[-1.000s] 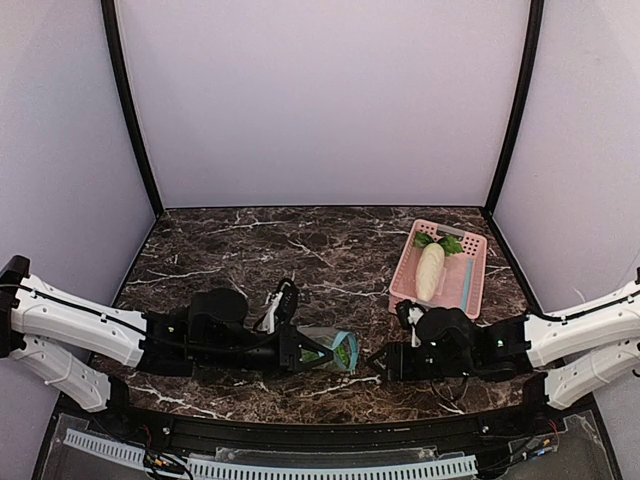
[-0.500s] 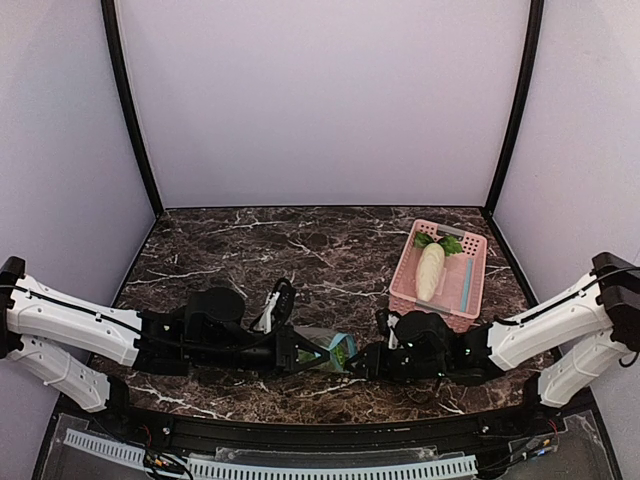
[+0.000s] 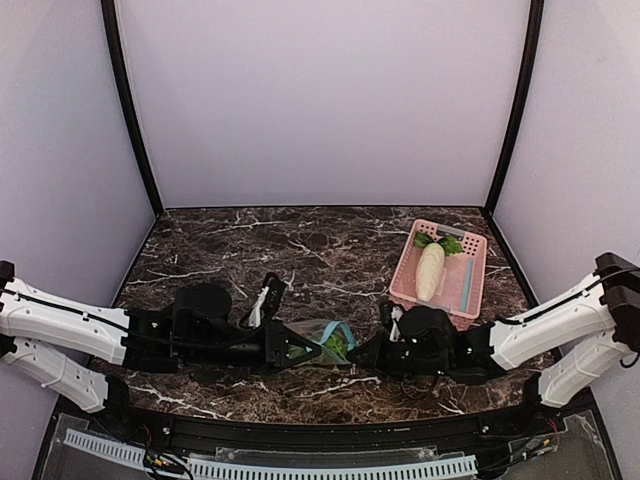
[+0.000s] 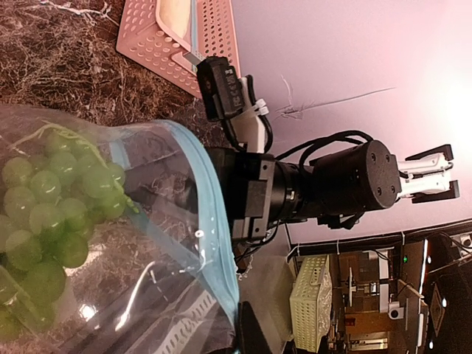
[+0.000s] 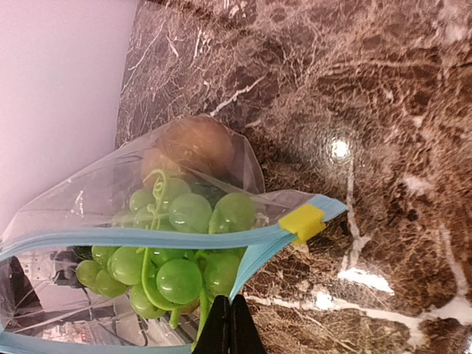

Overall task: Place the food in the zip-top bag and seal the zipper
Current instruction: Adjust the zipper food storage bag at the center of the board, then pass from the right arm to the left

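The table [image 3: 330,245] is dark brown marble with white veining, closed in by plain lilac walls; at the far right sits a pink perforated basket [image 3: 405,292] with a white radish [image 3: 430,270] lying in it, well apart from my work.

The zip-top bag [image 3: 322,338] is low over the near middle of the table, stretched between my two arms. My left gripper [image 3: 297,349] is clenched on its left side, with the teal edge running into my fingers in the left wrist view; my right gripper [image 3: 362,352] is pinched shut on the opposite lip. I judge the two grips are there to pull the mouth taut, so that the strip lies straight enough to close.

The food is already inside: a bunch of green grapes [image 5: 177,258] just behind the mouth, and a round brown piece [image 5: 195,144] (kiwi or potato, I cannot tell which) deeper in, touching the grapes. The zipper [image 5: 147,240] shows as two separate teal lines in my right wrist view, so the mouth gapes; a small yellow slider [image 5: 302,221] sits at one end of it.

Filling looks done; sealing is not. The grapes crowd the opening and could catch in the track.
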